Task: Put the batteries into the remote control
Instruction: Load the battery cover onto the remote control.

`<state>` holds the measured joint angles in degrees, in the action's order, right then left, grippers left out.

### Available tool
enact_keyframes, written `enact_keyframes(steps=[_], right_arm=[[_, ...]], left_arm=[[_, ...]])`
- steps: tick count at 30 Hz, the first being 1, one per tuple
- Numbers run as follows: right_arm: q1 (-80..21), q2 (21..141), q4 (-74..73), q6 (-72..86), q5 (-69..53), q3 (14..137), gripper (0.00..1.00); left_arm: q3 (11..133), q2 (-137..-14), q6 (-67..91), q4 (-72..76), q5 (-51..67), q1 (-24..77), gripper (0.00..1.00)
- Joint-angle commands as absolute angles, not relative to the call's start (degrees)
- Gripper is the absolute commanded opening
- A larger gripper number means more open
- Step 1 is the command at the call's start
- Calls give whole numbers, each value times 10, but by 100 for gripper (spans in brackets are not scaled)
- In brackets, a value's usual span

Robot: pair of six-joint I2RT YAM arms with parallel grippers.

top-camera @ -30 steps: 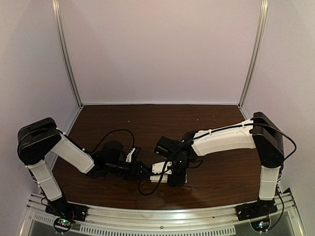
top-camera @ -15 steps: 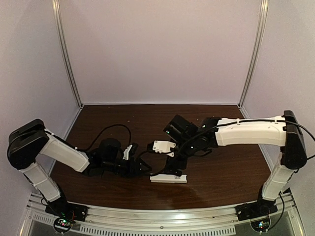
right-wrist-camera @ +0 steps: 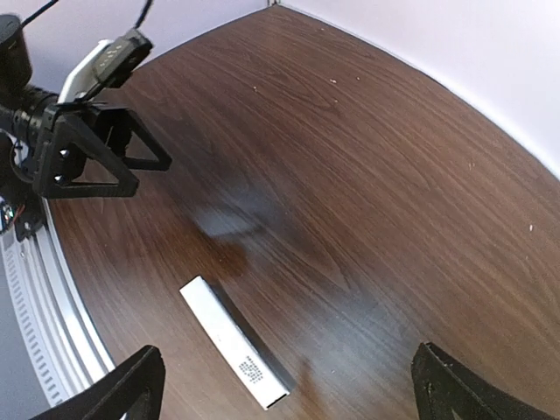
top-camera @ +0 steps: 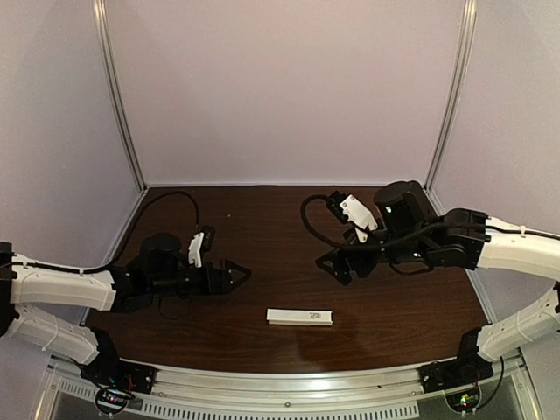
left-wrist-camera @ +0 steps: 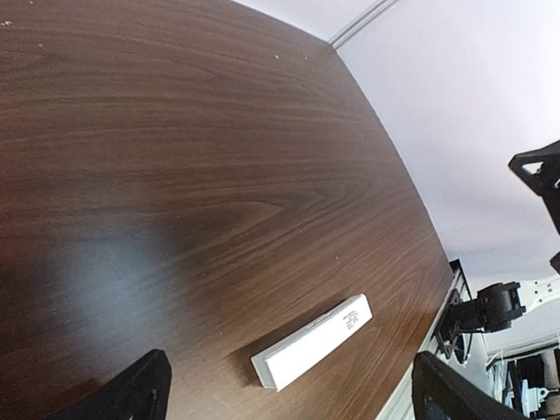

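One white remote control [top-camera: 299,317] lies near the front edge of the single wooden table [top-camera: 262,219]. Two robot arms stand at that edge, the left arm [top-camera: 61,287] and the right arm [top-camera: 516,249]. Two grippers are seen, the left gripper [top-camera: 238,276] and the right gripper [top-camera: 332,269].

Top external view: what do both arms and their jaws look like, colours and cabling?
Left arm and right arm match: white shell links, black joints and wrists. Each wrist carries a small white camera block and a looping black cable. The jaws are black, with open triangular frames.
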<state>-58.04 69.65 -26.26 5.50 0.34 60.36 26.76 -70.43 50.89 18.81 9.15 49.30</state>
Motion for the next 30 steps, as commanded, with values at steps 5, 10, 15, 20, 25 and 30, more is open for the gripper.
enact_keyframes(steps=[5, 10, 15, 20, 25, 30], right_arm=[[-570, 657, -249, 319, -6, 493, 88], [-569, 664, -209, 394, -13, 419, 69], [-561, 687, -174, 421, -30, 386, 62], [-550, 712, -107, 443, -79, 355, 58], [-550, 751, -47, 460, -129, 336, 57], [-550, 770, -22, 467, -140, 327, 54]], left_arm=[[308, -685, 444, 64, 18, 523, 84], [349, -772, 443, 41, 53, 545, 61], [389, -847, 448, 30, 51, 577, 43], [402, -874, 454, 37, 55, 591, 37], [407, -897, 459, 44, 66, 600, 31], [413, -916, 464, 47, 67, 604, 26]])
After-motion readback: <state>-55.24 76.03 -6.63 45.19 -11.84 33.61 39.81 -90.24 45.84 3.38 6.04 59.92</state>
